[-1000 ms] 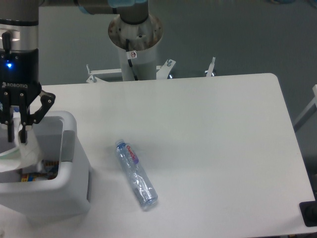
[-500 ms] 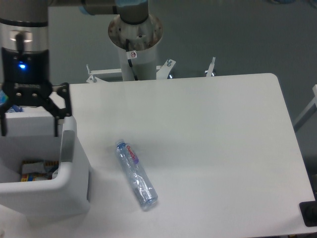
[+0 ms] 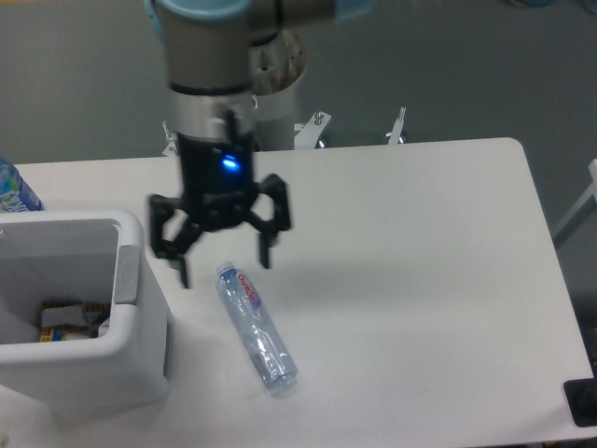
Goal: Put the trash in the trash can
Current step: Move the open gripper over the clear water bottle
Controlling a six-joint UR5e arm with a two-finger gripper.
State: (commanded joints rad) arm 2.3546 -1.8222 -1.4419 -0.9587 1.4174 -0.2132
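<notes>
A long crushed clear bottle (image 3: 256, 326) with a pale cap and a pink-purple label lies on the white table, cap pointing up-left. My gripper (image 3: 224, 261) hovers high above its cap end, open, with nothing between the fingers. The white trash can (image 3: 131, 280) with a grey panel on its right rim stands at the left. Inside it I see some packaging near the bottom. The crumpled wrapper is hidden from me.
A blue-labelled bottle (image 3: 13, 189) peeks in at the far left behind the bin. The arm's base column (image 3: 270, 103) rises behind the table's back edge. The table's right edge (image 3: 550, 261) runs down the right side.
The gripper let go of the wrapper over the bin, opened, and swung right from above the bin to above the bottle's cap end.
</notes>
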